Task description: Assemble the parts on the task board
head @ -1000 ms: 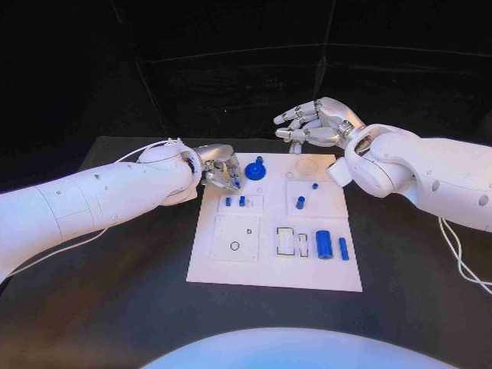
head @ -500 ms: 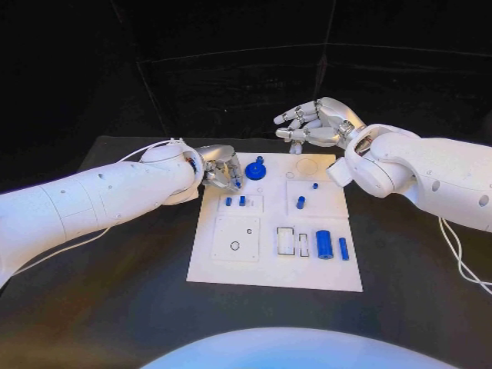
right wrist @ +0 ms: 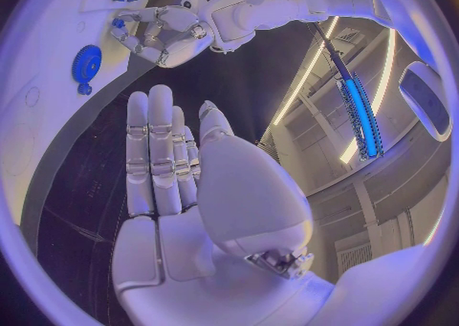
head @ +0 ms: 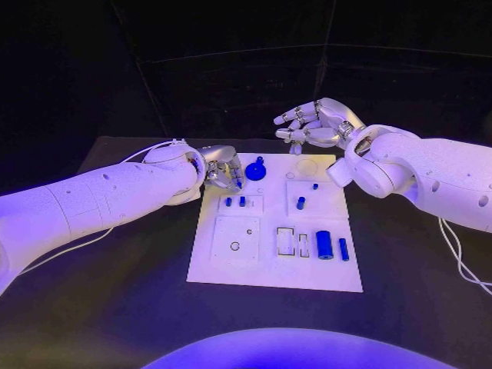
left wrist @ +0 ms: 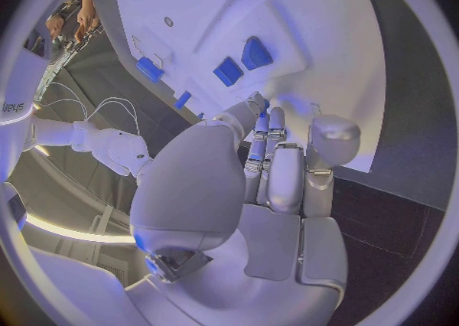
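head view: board point(head: 270, 270) lying at frame centre on table point(head: 113, 307). l. hand point(head: 221, 169) resting at board's upper-left corner, fingers curling in; it is grasping a small blue part. r. hand point(head: 316, 123) hovering above board's top edge, released, fingers loosely apart. gear point(head: 255, 171) sitting just right of l. hand; cylinder point(head: 325, 244) lying lower right on board.

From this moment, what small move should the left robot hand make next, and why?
Probably carry the small blue piece in its fingertips to its slot and lower it in. The left robot hand hovers at the white board's far left corner, fingers curled just above the small blue pieces beside the blue gear. It already holds one. The right robot hand is raised beyond the board, open.
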Action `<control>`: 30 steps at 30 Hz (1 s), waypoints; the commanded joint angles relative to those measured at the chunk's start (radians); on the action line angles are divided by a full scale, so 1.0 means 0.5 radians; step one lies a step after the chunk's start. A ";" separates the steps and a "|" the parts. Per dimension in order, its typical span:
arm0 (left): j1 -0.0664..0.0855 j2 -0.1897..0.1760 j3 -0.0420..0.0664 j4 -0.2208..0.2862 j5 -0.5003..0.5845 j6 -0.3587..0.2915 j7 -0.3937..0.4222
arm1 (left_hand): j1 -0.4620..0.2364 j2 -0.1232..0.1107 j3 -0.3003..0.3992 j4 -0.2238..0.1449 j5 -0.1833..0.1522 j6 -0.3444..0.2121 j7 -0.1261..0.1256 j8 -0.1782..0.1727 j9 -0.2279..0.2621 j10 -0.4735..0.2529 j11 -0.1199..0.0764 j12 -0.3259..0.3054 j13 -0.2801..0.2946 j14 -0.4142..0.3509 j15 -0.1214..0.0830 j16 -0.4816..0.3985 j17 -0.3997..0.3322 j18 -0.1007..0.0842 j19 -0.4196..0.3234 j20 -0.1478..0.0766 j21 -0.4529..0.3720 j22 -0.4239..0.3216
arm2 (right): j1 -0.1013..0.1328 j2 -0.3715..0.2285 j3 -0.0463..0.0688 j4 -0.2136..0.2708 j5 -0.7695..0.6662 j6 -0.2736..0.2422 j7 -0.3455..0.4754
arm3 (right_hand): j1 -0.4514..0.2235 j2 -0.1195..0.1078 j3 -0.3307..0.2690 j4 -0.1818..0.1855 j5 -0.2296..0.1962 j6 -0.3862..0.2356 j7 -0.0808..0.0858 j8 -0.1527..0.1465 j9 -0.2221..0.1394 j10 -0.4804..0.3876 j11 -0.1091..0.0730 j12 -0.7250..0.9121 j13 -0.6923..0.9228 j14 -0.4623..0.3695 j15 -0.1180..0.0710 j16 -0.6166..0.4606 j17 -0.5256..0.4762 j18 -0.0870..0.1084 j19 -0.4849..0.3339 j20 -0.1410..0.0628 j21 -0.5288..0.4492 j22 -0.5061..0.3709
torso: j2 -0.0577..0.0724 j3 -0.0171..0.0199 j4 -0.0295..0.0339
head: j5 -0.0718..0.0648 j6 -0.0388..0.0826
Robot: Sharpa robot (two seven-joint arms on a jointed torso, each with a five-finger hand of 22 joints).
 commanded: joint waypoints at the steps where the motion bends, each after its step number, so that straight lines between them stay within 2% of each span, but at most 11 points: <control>1: 0.002 0.008 0.002 -0.006 0.007 0.002 -0.029 | -0.017 -0.001 0.011 -0.005 -0.004 0.013 0.001 -0.010 0.001 0.017 0.002 -0.007 -0.002 0.021 -0.009 -0.006 -0.002 -0.022 -0.010 -0.006 -0.002 -0.002 | 0.004 0.002 0.001 0.002 0.007 0.014 0.019 | 0.004 0.023 0.003 -0.003 0.009 -0.006 0.000 0.008 0.002 -0.016 -0.002 0.012 -0.003 0.004 0.002 -0.007 0.002 0.008 0.009 0.001 -0.014 -0.002 | 0.000 0.0006 -0.001 | -0.002 -0.002; 14: 0.000 0.026 0.002 -0.020 0.007 0.046 -0.043 | -0.021 -0.007 0.017 -0.011 -0.004 0.005 0.007 -0.024 -0.005 0.009 0.008 -0.022 -0.008 0.018 -0.005 -0.009 -0.010 -0.021 -0.016 -0.003 -0.009 -0.007 | 0.004 0.001 0.001 0.003 0.007 0.018 0.017 | 0.004 0.023 0.003 -0.003 0.009 -0.006 0.000 0.008 0.002 -0.016 -0.002 0.012 -0.003 0.004 0.002 -0.007 0.002 0.008 0.009 0.001 -0.014 -0.002 | -0.001 0.0007 0.000 | -0.005 -0.007; 21: 0.000 0.025 0.002 -0.024 0.008 0.061 -0.054 | -0.044 -0.032 0.029 -0.015 -0.004 -0.100 0.047 -0.106 -0.044 -0.056 0.044 -0.079 -0.032 0.008 0.023 -0.019 -0.038 -0.023 -0.032 0.014 -0.019 -0.011 | 0.004 0.002 0.001 0.001 0.007 0.019 0.018 | 0.004 0.023 0.003 -0.003 0.009 -0.006 0.000 0.008 0.002 -0.016 -0.002 0.012 -0.003 0.004 0.002 -0.007 0.002 0.008 0.009 0.001 -0.014 -0.002 | 0.000 0.0010 0.001 | -0.007 -0.006; 30: 0.000 0.019 0.002 -0.023 0.008 0.052 -0.051 | -0.049 -0.040 0.035 -0.020 -0.004 -0.116 0.053 -0.124 -0.055 -0.065 0.051 -0.092 -0.037 0.004 0.030 -0.020 -0.047 -0.022 -0.036 0.021 -0.020 -0.011 | 0.004 0.001 0.001 -0.001 0.007 0.019 0.017 | 0.004 0.023 0.003 -0.003 0.009 -0.006 0.000 0.008 0.002 -0.016 -0.002 0.012 -0.003 0.004 0.002 -0.007 0.002 0.008 0.009 0.001 -0.014 -0.002 | 0.000 -0.0006 0.001 | -0.008 -0.007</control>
